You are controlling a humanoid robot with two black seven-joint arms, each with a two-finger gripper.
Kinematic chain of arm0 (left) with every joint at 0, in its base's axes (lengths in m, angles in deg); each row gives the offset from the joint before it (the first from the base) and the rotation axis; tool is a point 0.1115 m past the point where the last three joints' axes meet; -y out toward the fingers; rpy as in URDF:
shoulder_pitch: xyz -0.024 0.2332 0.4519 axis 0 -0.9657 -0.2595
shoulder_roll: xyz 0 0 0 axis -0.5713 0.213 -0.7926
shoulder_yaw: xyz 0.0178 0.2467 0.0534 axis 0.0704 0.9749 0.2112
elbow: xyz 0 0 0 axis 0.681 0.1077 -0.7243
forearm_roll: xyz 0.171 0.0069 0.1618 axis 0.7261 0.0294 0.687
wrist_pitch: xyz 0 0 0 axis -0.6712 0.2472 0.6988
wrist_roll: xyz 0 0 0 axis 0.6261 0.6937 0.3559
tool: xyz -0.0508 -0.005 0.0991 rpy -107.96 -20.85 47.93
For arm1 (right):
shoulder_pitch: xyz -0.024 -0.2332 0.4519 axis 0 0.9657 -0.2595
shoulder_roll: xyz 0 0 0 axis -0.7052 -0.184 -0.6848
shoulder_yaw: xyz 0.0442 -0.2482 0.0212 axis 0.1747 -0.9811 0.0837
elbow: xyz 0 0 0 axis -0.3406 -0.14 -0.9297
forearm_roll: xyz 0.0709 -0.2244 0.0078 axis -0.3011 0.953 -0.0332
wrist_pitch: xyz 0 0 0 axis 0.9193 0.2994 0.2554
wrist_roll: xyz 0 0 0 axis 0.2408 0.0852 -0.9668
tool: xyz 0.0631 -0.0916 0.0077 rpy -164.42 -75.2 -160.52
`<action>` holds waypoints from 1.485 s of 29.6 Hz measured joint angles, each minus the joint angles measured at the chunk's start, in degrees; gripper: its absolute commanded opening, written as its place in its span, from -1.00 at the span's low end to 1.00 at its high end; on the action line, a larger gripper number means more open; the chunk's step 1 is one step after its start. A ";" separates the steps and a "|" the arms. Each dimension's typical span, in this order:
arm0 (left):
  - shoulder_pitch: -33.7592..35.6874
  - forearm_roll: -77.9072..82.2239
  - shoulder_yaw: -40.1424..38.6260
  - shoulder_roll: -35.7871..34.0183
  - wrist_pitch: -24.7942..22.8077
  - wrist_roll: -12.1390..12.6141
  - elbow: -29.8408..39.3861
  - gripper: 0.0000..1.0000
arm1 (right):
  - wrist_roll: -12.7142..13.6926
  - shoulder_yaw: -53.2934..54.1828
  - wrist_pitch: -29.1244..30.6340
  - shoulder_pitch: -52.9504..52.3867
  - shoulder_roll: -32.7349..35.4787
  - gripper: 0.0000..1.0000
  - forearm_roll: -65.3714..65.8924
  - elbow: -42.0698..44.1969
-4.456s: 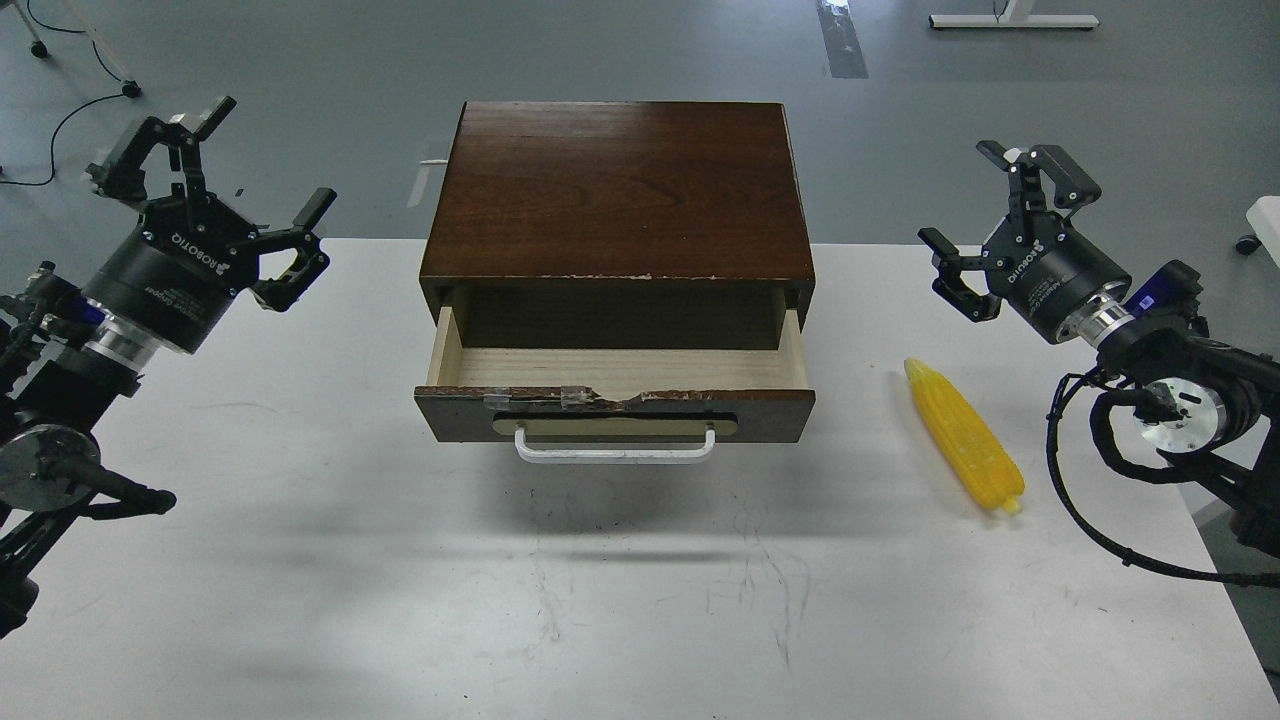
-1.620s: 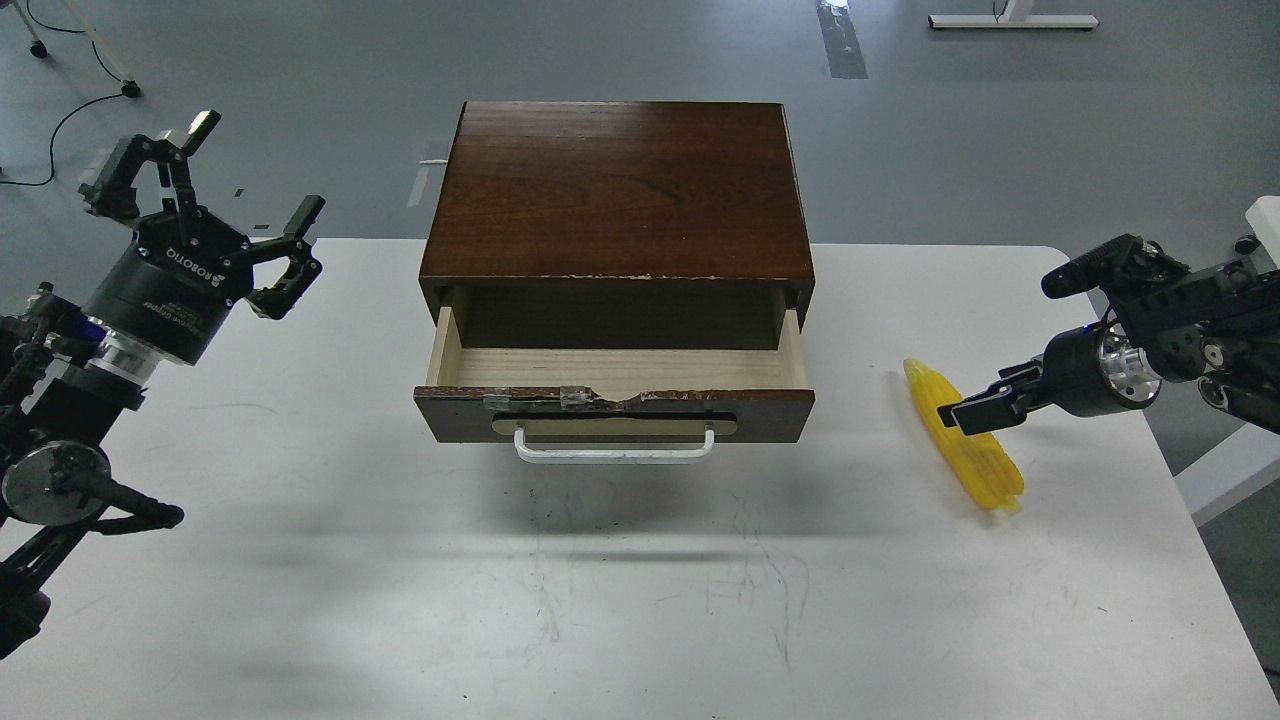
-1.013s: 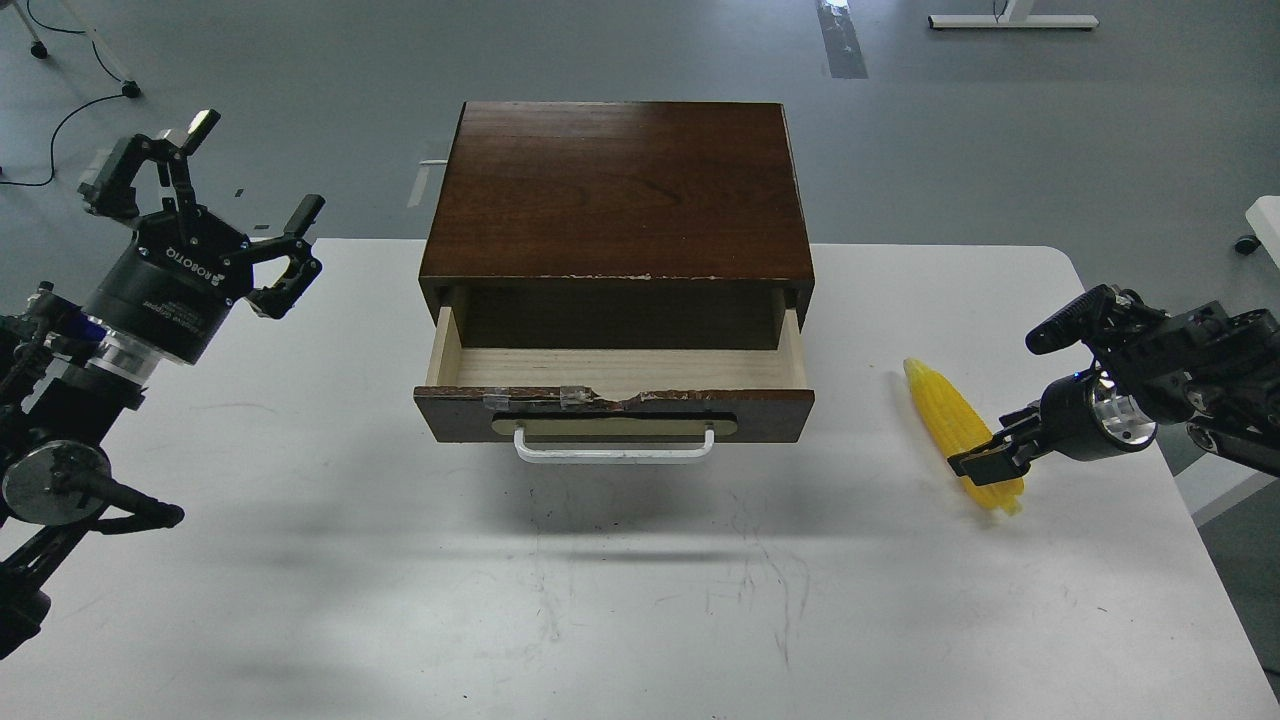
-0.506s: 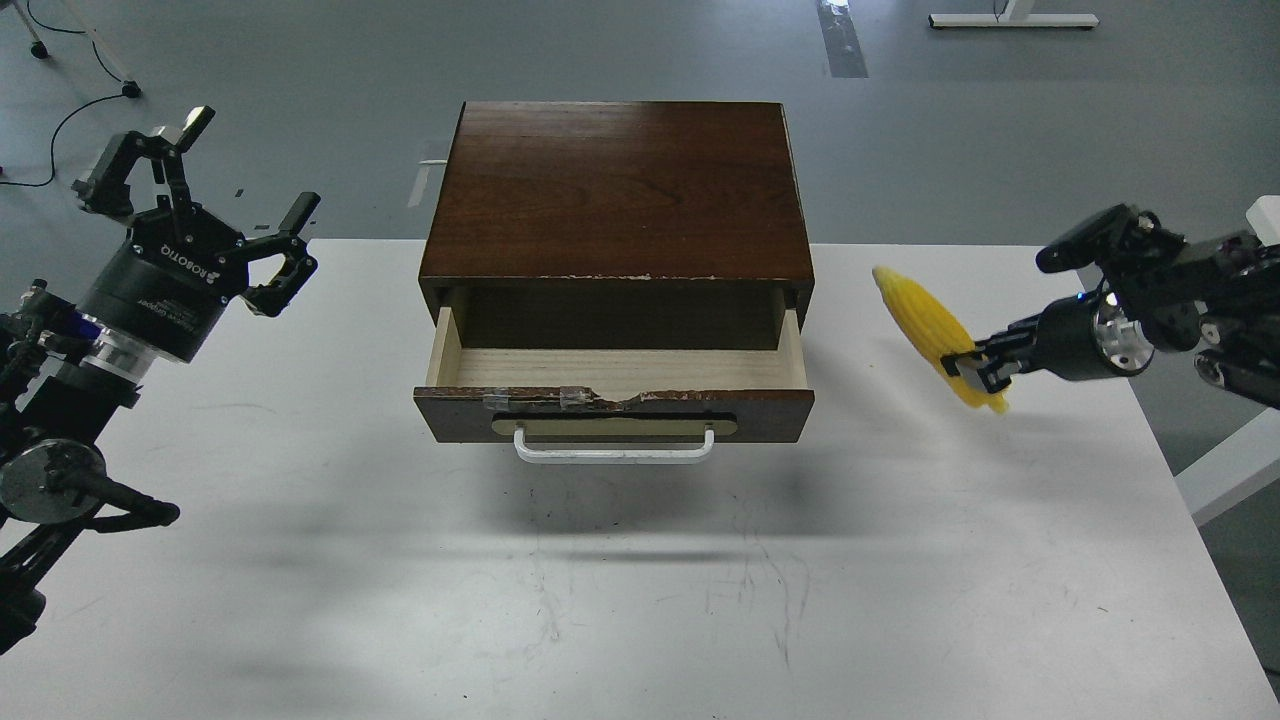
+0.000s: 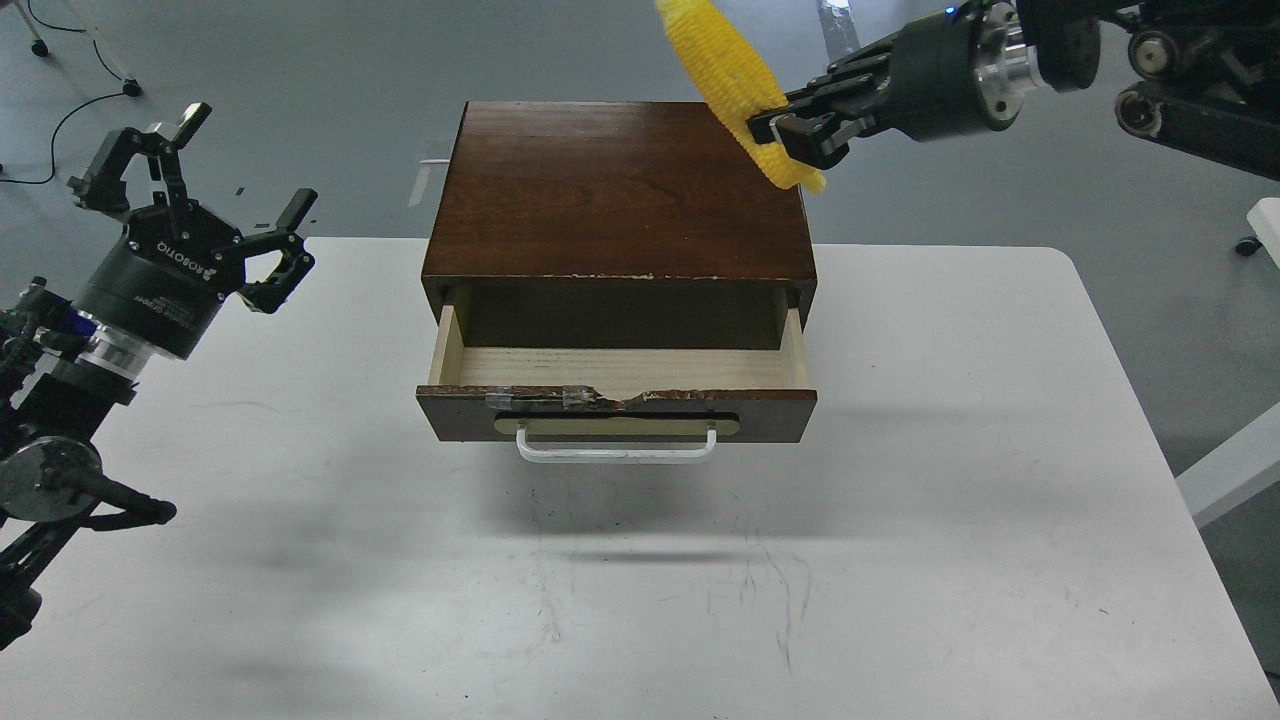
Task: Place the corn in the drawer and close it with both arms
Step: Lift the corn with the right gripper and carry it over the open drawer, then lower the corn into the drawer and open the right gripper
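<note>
The yellow corn [image 5: 722,62] hangs high in the air above the back right corner of the dark brown cabinet [image 5: 617,190], tilted with its tip up and to the left. My right gripper [image 5: 785,128] is shut on the corn's lower, thick end. The upper drawer [image 5: 616,372] stands pulled open, its pale wood inside empty, with a white bar handle [image 5: 616,455] on its chipped front. My left gripper [image 5: 200,190] is open and empty, raised over the table's far left edge, well left of the cabinet.
The white table [image 5: 900,560] spreads in front of and beside the cabinet. Its right edge runs near a white object [image 5: 1264,215] on the grey floor. My left arm's elbow [image 5: 45,480] sits low at the left edge.
</note>
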 measured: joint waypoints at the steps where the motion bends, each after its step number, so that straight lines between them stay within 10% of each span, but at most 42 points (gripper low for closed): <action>1: 0.00 -0.01 0.00 -0.05 0.00 0.00 0.05 1.00 | -0.02 -0.83 -0.08 -0.74 -1.03 -0.96 0.41 -1.35; 21: -0.24 0.00 0.19 -0.92 0.00 -0.03 0.31 1.00 | -0.01 -9.78 -7.51 0.79 -17.27 -0.79 9.88 1.76; 31: -0.55 -0.01 0.20 -0.90 0.00 -0.06 0.74 1.00 | -0.01 -11.22 -7.56 2.74 -18.95 0.09 9.88 2.88; 44: -0.55 -0.01 0.20 -0.76 0.00 -0.06 0.74 1.00 | 0.00 -11.52 -8.08 3.23 -18.38 0.63 9.25 2.71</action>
